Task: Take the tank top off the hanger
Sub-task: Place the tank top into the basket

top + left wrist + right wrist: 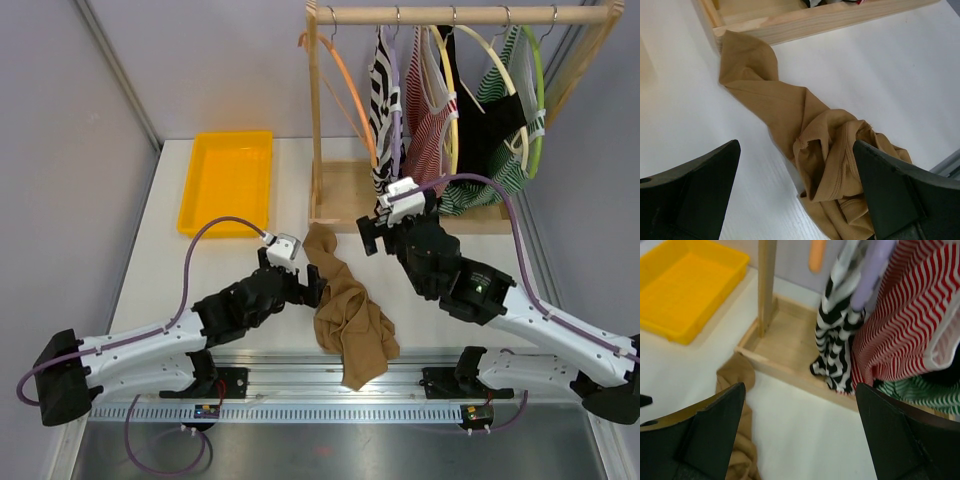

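A tan tank top lies crumpled on the white table, stretching from the rack's wooden base toward the near edge, free of any hanger. An empty orange hanger hangs at the left end of the rail. My left gripper is open just left of the tan top; in the left wrist view the tank top lies between and ahead of the spread fingers of the gripper, which hold nothing. My right gripper is open and empty in front of the rack base, with the tank top at its left.
The wooden rack holds a black-and-white patterned top, a red striped top and darker and green striped garments on other hangers. Its base frame sits on the table. A yellow tray stands at the back left.
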Controlling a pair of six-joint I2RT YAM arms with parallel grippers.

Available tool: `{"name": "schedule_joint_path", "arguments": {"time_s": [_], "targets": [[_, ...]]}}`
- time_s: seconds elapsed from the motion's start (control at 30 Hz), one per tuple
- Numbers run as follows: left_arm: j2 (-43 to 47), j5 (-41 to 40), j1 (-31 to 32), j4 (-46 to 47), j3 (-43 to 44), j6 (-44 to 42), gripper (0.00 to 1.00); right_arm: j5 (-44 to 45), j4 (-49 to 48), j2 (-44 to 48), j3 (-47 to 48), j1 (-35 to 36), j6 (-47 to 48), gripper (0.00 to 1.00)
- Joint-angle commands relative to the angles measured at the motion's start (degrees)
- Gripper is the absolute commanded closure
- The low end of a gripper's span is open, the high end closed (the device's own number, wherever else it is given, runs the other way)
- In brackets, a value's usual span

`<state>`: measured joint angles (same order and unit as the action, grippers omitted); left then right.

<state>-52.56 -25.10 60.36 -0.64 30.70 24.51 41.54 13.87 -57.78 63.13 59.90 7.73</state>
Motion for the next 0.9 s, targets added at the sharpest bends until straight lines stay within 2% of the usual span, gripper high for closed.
{"name": "schedule_joint_path", "arguments": {"time_s": [0.0, 0.07, 0.2, 0.3, 0.47, 0.63, 0.87], "targets": [[-2.72, 4.09, 0.99, 9.15, -1.51, 0.80, 0.01, 7.93, 7.21, 8.27, -3.01, 0.39, -7.37, 0.01], [-4.91, 5.32, 1.78, 10.83, -1.61, 0.89, 0.01, 11.35, 8.45, 10.92, -4.94, 0.22, -9.74, 0.00], [-14.91, 6.12, 3.71, 14.17, 0.67, 1.41, 0.01, 13.39, 12.23, 16.72, -6.71, -0.22, -14.14, 0.01], [-20.37, 6.65, 6.08, 15.58, 2.78, 1.77, 0.01, 16.11, 15.12, 16.82, -6.36, -0.66, -15.81, 0.01], [-23.82, 6.03, 9.16, 15.94, 3.93, 2.12, 0.01, 16.64, 16.27, 16.38, -6.18, -0.92, -17.48, 0.01], [-26.54, 8.84, 10.22, 17.87, 4.98, 2.12, 0.01, 16.73, 16.98, 16.47, -6.00, -1.89, -18.53, 0.01], [-34.18, 7.62, 11.10, 13.40, 6.92, 4.84, 0.01, 16.65, 18.83, 18.23, -5.48, -2.42, -20.38, 0.00]]}}
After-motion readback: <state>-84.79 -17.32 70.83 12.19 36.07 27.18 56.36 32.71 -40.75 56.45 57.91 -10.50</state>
